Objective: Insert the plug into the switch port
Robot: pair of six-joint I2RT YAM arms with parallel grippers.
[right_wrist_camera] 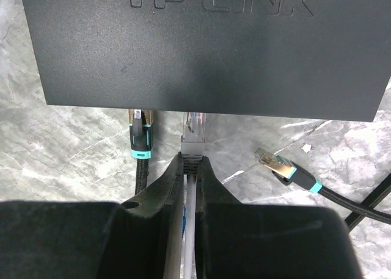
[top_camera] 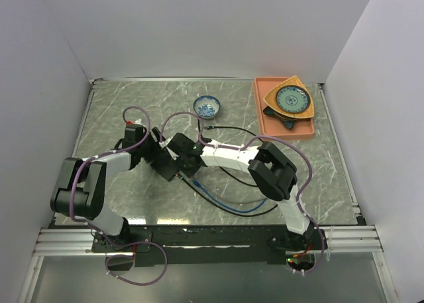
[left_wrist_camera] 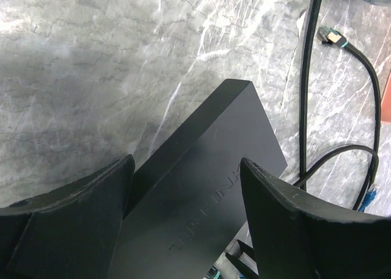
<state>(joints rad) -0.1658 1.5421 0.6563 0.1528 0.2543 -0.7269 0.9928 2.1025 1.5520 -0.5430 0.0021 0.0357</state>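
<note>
Right gripper [right_wrist_camera: 192,159] pinching 1 plug [right_wrist_camera: 193,132] | left gripper [left_wrist_camera: 186,162] straddles 1 switch [left_wrist_camera: 232,126], grip unclear | at least 4 plugs total

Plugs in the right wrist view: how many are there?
3. Grey plug in the right jaws, facing the switch; second plug left of it at the switch edge; third plug lying loose to the right. More may be hidden.

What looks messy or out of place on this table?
A spare gold plug lies loose on the table beside the switch, plugged into nothing, while the right end effector pinches a grey plug at the switch's edge. The switch sits slanted to the table's edges. Nothing looks spilled or broken.
</note>
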